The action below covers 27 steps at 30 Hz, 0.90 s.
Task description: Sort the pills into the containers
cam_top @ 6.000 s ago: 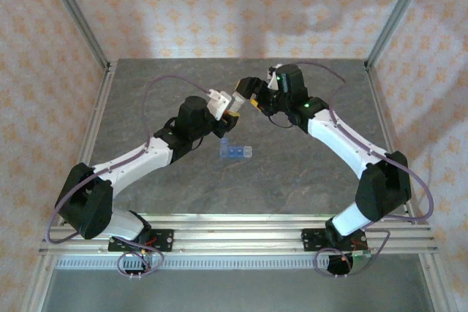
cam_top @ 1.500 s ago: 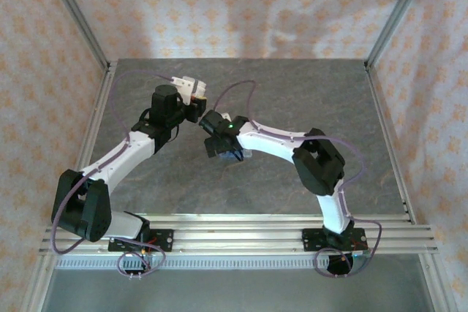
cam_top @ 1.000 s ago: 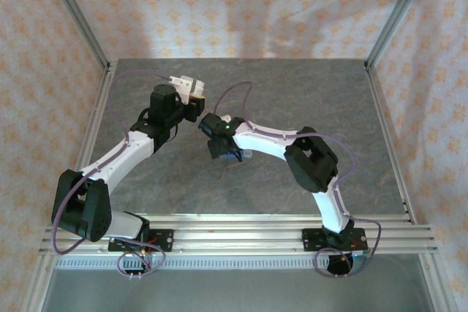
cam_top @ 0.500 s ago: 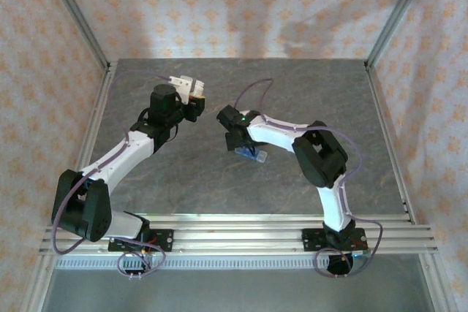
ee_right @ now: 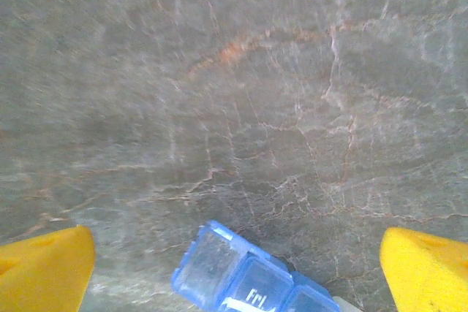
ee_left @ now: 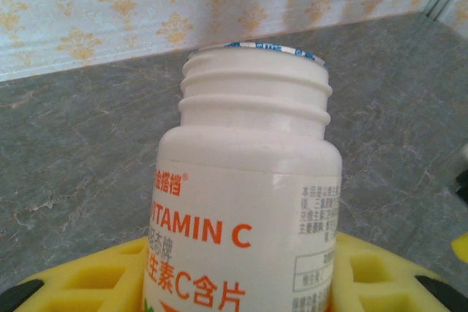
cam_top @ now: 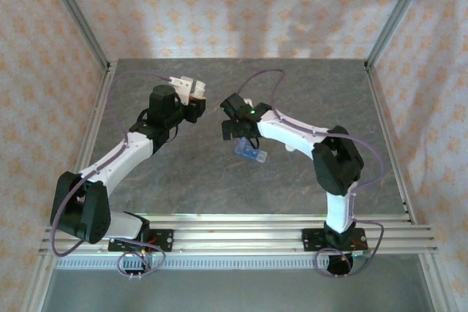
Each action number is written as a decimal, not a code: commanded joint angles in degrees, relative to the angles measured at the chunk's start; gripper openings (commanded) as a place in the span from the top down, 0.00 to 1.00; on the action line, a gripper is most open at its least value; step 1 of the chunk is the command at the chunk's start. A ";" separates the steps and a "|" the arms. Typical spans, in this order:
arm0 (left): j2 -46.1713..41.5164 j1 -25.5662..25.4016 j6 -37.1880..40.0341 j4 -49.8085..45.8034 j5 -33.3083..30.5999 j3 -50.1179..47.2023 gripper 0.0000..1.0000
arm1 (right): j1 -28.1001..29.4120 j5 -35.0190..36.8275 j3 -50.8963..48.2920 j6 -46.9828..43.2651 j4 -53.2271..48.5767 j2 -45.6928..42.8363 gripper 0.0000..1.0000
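The pill box (cam_top: pixel 251 153) lies flat on the grey table (cam_top: pixel 183 180), about the middle, skewed so that one end points far-left and the other near-right. From my right wrist I see its far-left end (ee_right: pixel 245 277): clear blue plastic, small lidded cells in a row, one lid lettered "Fri".

My right pincer (cam_top: pixel 235 132) hangs just above that end with its yellow fingers (ee_right: pixel 44 264) spread wide, touching nothing. My left pincer (ee_left: pixel 241 294) is closed around a white vitamin bottle (ee_left: pixel 252 195), upright with its cap off, held well to the far left of the box (cam_top: pixel 184 85).

I judge the box light, stiff and slick. On this smooth stone it should skate away at a nudge, and a squeeze on the lids may pop or crack a hinge. I would take it across the short width, by the two long side walls, low and near the middle of the row, and close gently.

Nothing stands between my open fingers and the box. My right forearm (cam_top: pixel 292 128) passes just to its far right. The bottle is apart from it. I see no pills, so I cannot tell whether any cell is filled.
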 commanded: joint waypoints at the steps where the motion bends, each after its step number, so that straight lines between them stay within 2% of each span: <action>1: -2.89 0.41 -1.30 -1.01 2.72 -0.94 1.00 | -0.85 1.31 0.78 1.23 -1.07 -5.75 0.00; 8: -4.76 -1.44 -1.75 -2.08 6.61 -3.15 1.00 | -4.30 1.69 -8.25 5.72 1.56 -15.03 0.00; 16: -3.96 -8.04 0.97 -6.58 8.19 -2.84 1.00 | -9.47 -3.01 -20.43 9.93 7.67 -25.27 0.00; 27: -2.63 -12.40 1.53 -10.44 10.28 -5.05 1.00 | -11.07 -7.10 -26.15 12.31 10.90 -26.42 0.00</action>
